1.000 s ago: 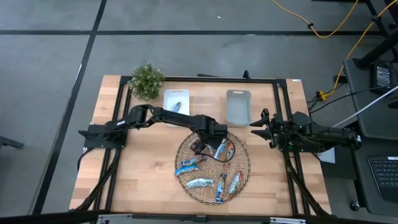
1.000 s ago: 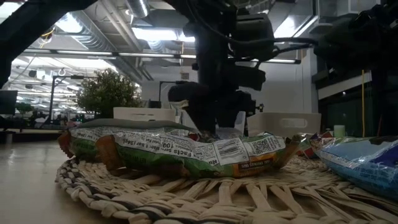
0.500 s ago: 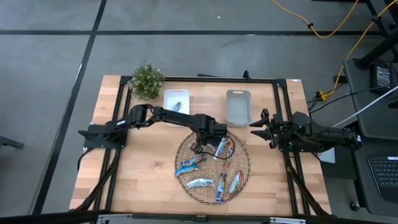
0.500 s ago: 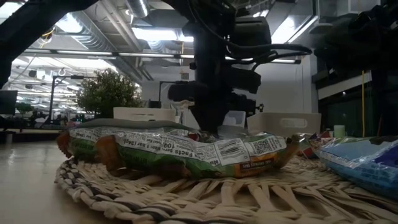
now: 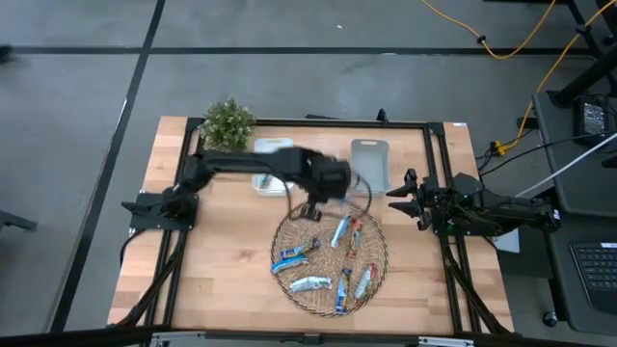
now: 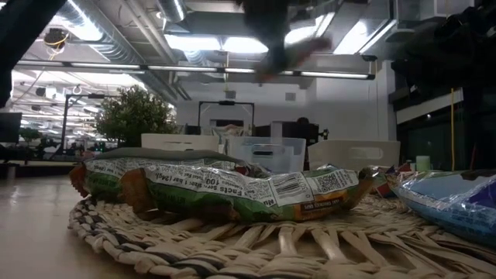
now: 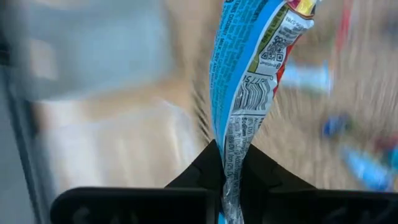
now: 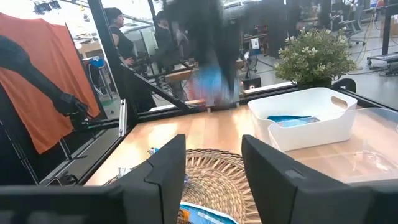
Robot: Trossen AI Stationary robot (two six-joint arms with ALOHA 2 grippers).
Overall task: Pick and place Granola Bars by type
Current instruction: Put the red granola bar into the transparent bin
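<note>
Where the woven wicker basket [image 6: 232, 240] fills the low view, we see crinkled foil bars [image 5: 315, 262] in it. Above it, our left gripper [image 7: 231, 163] pinches a glossy blue bar [image 7: 249, 93]; the right gripper [image 8: 211, 162] gapes beside the table edge.

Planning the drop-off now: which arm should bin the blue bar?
Left. The left gripper is shut on the blue bar, near the bins. The right gripper is open and empty beside the wicker basket.
</note>
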